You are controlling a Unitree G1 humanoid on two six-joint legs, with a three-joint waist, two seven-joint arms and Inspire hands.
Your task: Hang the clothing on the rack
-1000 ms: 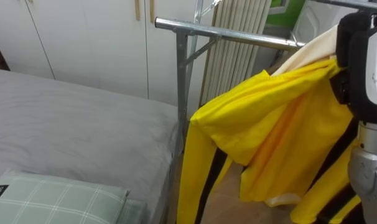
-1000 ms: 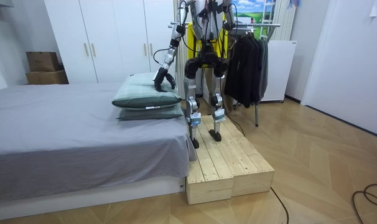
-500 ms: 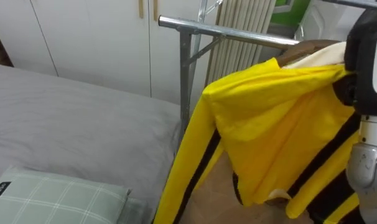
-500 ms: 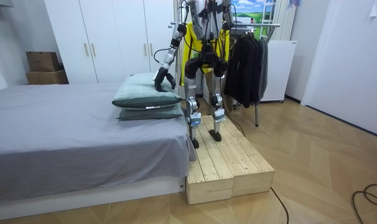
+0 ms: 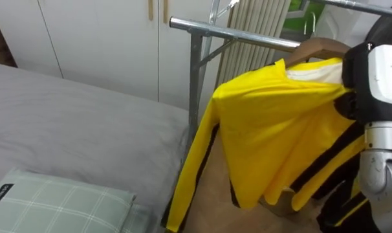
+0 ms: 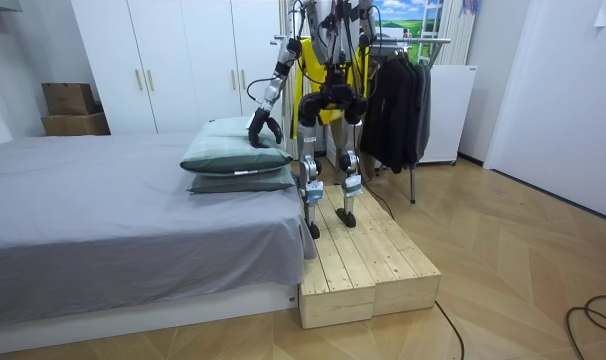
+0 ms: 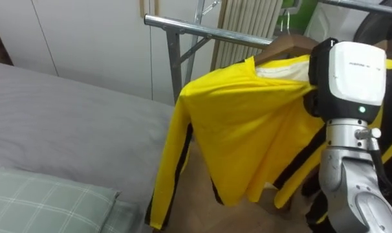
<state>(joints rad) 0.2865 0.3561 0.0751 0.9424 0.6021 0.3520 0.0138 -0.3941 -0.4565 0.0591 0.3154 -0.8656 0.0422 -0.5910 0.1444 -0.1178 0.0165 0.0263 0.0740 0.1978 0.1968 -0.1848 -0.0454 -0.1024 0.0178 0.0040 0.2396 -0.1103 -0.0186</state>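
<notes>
The robot stands on a wooden step between the bed and a metal clothes rack. Its right arm is up high. The yellow jacket hangs on a brown wooden hanger, right beside that arm. The right hand is in front of the jacket, at the edge of its collar. It is shut, but I cannot tell just how it holds the hanger.

The big thing to watch is the rail of the rack. It is a grey bar, and it lies just above and behind the jacket. The jacket is on the left of the right arm, toward the end of the rail. The hanger lies almost the same way as the rail, side to side. I think it has to turn across the rail so its hook can drop over. The hook is thin and hard to see, and I cannot tell if it is on the rail yet.

The right arm is the near one. The left hand is low, over the top pillow on the bed. It is loose and holds nothing.

The rack holds dark clothes further along. One yellow sleeve hangs down beside the rack's post.
</notes>
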